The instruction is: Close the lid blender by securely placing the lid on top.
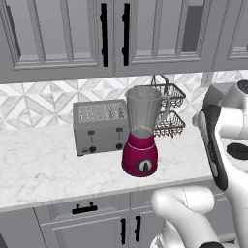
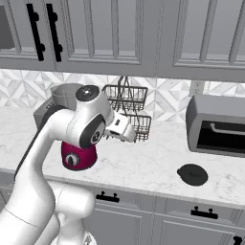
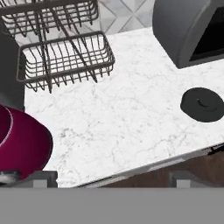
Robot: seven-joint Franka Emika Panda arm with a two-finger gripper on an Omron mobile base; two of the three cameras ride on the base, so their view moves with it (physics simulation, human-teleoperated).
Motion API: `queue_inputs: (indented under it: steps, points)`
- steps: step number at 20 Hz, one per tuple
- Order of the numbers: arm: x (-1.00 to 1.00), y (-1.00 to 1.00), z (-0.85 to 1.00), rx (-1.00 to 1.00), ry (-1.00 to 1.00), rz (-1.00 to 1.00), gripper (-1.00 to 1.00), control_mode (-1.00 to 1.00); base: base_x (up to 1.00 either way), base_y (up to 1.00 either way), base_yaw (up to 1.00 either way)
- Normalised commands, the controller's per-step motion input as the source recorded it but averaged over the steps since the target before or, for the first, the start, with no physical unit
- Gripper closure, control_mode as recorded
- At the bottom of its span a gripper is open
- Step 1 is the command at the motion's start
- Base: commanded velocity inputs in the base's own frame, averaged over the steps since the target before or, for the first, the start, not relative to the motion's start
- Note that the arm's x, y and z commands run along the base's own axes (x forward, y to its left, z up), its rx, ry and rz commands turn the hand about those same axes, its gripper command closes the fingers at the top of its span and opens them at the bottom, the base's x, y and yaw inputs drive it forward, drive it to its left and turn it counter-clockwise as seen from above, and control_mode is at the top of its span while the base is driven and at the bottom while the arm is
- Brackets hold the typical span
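Observation:
The blender (image 1: 141, 131) stands on the counter with a magenta base, a round front dial and a clear greyish jar whose top is open. Its base (image 2: 76, 155) also shows behind my arm, and at the left edge of the hand view (image 3: 22, 142). The lid (image 2: 192, 174) is a black round disc lying flat on the counter near the front edge, well to the right of the blender. My gripper (image 3: 113, 180) is open and empty, hovering above the counter between blender and lid (image 3: 202, 104), touching neither.
A silver toaster (image 1: 99, 126) sits just left of the blender. A two-tier wire rack (image 2: 127, 110) stands behind against the tiled wall. A dark toaster oven (image 2: 217, 124) sits at the right, behind the lid. Wall cabinets hang above.

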Motion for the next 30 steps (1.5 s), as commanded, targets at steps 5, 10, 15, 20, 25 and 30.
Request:
queue_inputs:
  steps: [5, 10, 15, 20, 25, 30]
  points:
    - [-0.23, -0.99, -0.25, 0.00, 0.00, -0.22, -1.00, -1.00, 0.00, 0.00, 0.00]
    - [-0.07, -0.79, -0.17, 0.00, 0.00, -0.11, -1.00, -1.00, 0.00, 0.00, 0.00]
    - [0.00, -0.62, -0.29, 0.00, 0.00, -0.01, -1.00, -1.00, 0.00, 0.00, 0.00]
    - [0.00, -0.60, -0.21, 0.00, 0.00, 0.00, -1.00, -1.00, 0.00, 0.00, 0.00]
    - [0.07, -0.57, -0.16, 0.00, 0.00, 0.00, -1.00, -1.00, 0.00, 0.00, 0.00]
    - [0.17, -0.30, -0.16, 0.00, 0.04, 0.00, -1.00, -1.00, 0.00, 0.00, 0.00]
